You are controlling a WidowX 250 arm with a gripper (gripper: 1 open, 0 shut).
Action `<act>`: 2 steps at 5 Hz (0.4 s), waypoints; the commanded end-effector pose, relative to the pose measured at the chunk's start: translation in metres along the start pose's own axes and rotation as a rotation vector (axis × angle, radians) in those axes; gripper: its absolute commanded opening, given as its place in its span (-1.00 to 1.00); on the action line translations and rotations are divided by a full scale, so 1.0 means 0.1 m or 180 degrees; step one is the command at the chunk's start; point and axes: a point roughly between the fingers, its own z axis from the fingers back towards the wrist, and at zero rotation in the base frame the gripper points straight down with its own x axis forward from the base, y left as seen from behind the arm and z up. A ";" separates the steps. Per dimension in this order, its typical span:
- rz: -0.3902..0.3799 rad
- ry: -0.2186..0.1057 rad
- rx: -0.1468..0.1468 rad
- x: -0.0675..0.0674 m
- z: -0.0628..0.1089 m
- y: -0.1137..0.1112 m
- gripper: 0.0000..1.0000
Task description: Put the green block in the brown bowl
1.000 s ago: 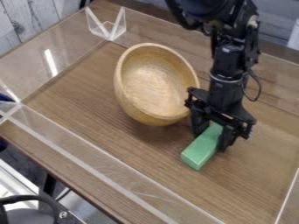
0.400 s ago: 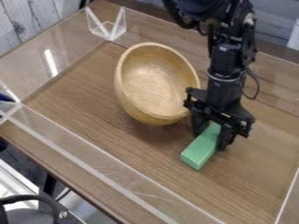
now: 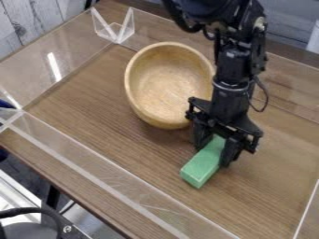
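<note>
The green block [image 3: 200,169] is a bright green bar lying at a slant on the wooden table, just in front of the brown bowl [image 3: 165,82]. My gripper [image 3: 222,147] points almost straight down, and its black fingers are shut on the block's far end. The block's near end reaches toward the front of the table. The round, light-brown wooden bowl sits open side up to the upper left of the gripper, with nothing inside. The gripper's left finger stands close to the bowl's near wall.
A low clear plastic wall [image 3: 75,173] runs along the wooden table's [image 3: 88,121] front and left edges. A small clear bracket [image 3: 114,26] stands at the far left corner. The black arm [image 3: 237,56] rises behind the bowl's right side.
The gripper has shifted a little toward the front left, and the green block has moved with it. The bowl now sits more level than a second ago.
</note>
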 end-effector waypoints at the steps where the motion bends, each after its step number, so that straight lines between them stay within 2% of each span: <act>1: 0.0003 -0.0216 -0.0030 0.08 0.16 -0.01 -1.00; 2: 0.0028 -0.0244 -0.0071 0.11 0.16 0.01 -1.00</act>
